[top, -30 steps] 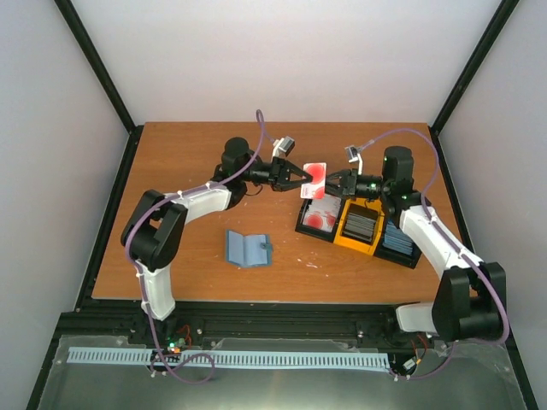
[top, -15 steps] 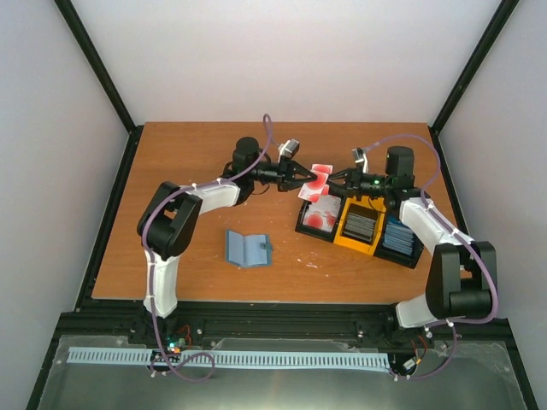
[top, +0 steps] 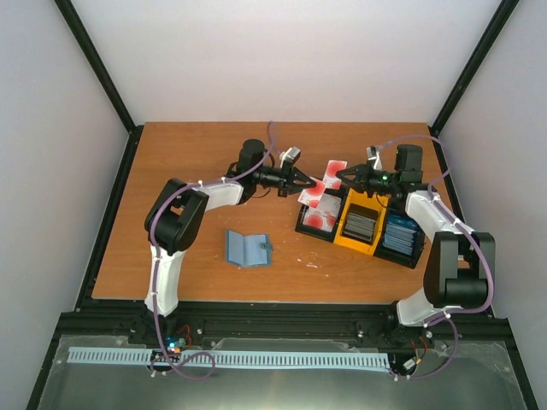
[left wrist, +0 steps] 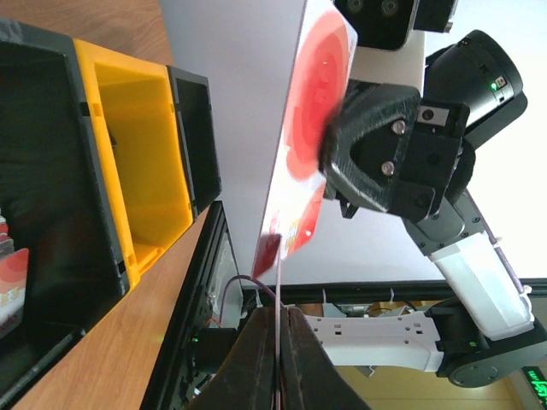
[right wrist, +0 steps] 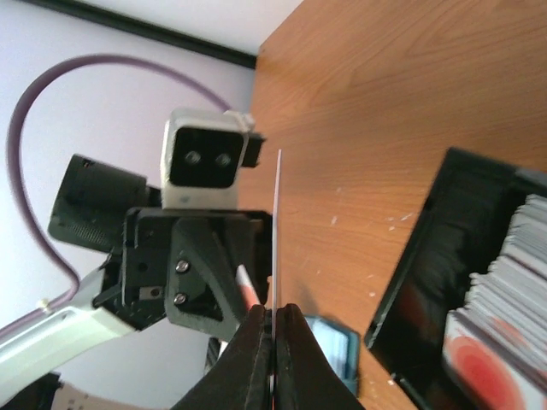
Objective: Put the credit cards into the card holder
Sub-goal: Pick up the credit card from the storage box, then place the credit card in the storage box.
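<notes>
My left gripper [top: 302,182] is shut on the edge of a red-and-white credit card [top: 314,195], held in the air just above the tray's left end. In the left wrist view the card [left wrist: 309,120] stands edge-on from the shut jaws [left wrist: 279,323]. My right gripper [top: 345,175] faces it, shut on a second red card [top: 334,169]. That second card shows edge-on [right wrist: 277,231] in the right wrist view, rising from the shut jaws [right wrist: 275,318]. The two cards are close together. The teal-blue card holder [top: 248,248] lies open on the table, also showing in the right wrist view [right wrist: 340,348].
A black-and-yellow three-compartment tray [top: 342,232] sits under the grippers, with more red-and-white cards [top: 323,217] in its left compartment and card stacks in the others. Black frame posts stand at the table's back corners.
Both grippers met at one spot a second ago. The right gripper has drawn back to the right with a red card, while the left arm reached further right and holds a card lower.
</notes>
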